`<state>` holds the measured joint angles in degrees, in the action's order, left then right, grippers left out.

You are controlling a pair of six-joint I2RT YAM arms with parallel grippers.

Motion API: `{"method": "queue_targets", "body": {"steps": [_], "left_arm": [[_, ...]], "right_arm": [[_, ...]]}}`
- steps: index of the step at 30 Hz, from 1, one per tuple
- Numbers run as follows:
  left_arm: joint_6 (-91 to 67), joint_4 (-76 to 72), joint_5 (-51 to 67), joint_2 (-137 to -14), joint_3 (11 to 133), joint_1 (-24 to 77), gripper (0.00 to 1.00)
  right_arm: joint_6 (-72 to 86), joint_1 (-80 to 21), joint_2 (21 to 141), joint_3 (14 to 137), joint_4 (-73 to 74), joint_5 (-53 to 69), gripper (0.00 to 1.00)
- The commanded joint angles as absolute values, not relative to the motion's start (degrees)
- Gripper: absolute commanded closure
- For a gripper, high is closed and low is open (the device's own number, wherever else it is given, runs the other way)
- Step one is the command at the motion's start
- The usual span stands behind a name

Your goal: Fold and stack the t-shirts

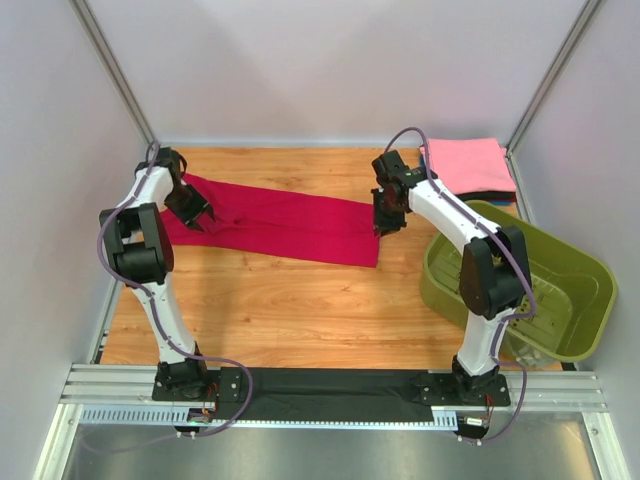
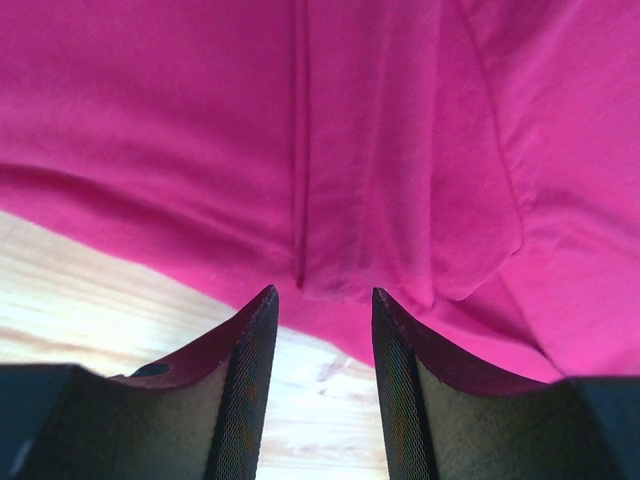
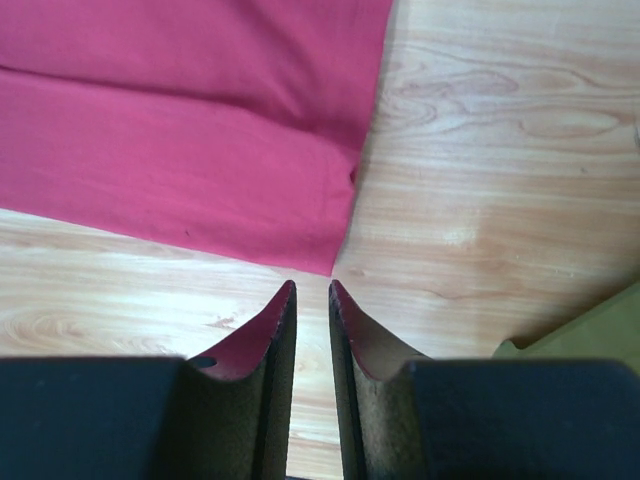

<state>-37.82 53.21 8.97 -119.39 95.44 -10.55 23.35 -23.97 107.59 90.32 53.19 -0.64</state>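
The crimson-red t-shirt point(image 1: 280, 222) lies folded into a long strip across the far part of the wooden table. My left gripper point(image 1: 200, 216) hovers at the strip's left end. In the left wrist view it point(image 2: 322, 295) is open, with the shirt's near edge point(image 2: 330, 200) just past the fingertips and bare wood between them. My right gripper point(image 1: 386, 224) is at the strip's right end. In the right wrist view it point(image 3: 312, 285) holds nothing and has only a narrow gap. The shirt's corner point(image 3: 300, 230) lies just ahead of it. A folded pink t-shirt point(image 1: 465, 163) tops darker folded ones at the back right.
The olive-green plastic basket point(image 1: 585, 300) stands at the right, next to the right arm, and its rim point(image 3: 600, 325) shows in the right wrist view. Grey walls close in the table on the left, back and right. A black mat point(image 1: 330, 385) lies between the arm bases.
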Motion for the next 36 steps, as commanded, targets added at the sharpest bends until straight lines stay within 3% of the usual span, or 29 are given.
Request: {"method": "queue_targets", "body": {"steps": [1,25,34,36], "left_arm": [[-40.43,50.01,9.41,-118.65,96.15,-10.72,0.5],[-43.24,49.83,9.14,-122.43,98.52,-9.58,0.63],[-42.54,52.91,8.09,-123.57,106.42,-8.0,0.84],[-42.54,52.91,8.61,-124.19,107.48,-7.65,0.95]], "right_arm": [[23.03,-24.34,104.06,89.3,52.47,-1.85,0.79],[23.91,-22.68,104.33,88.33,51.68,-0.97,0.79],[23.91,-22.59,106.08,89.38,51.94,-0.88,0.79],[23.82,-22.5,106.52,89.73,52.12,-0.97,0.79]]}}
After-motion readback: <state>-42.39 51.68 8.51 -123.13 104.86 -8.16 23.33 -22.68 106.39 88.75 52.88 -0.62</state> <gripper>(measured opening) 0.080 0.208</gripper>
